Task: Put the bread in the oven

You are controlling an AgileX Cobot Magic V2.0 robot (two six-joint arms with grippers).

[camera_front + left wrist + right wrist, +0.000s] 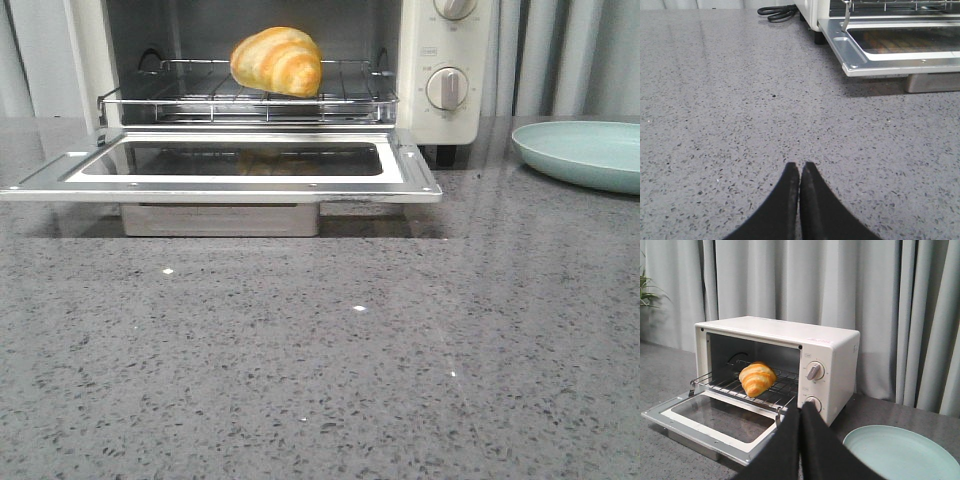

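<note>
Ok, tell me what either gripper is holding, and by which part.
Nothing. The left gripper and right gripper are both shut and empty; the glossy golden-orange striped bread lies on the cream-white oven's wire rack.

A pale green plate (902,452) lies just beside my right fingers, flat on the speckled grey countertop (320,350). Grey curtains (840,300) hang well beyond it, with a leafy plant (647,290) at their far edge. Far ahead of my left fingers a black cable (777,12) lies coiled (only partly visible).
</note>
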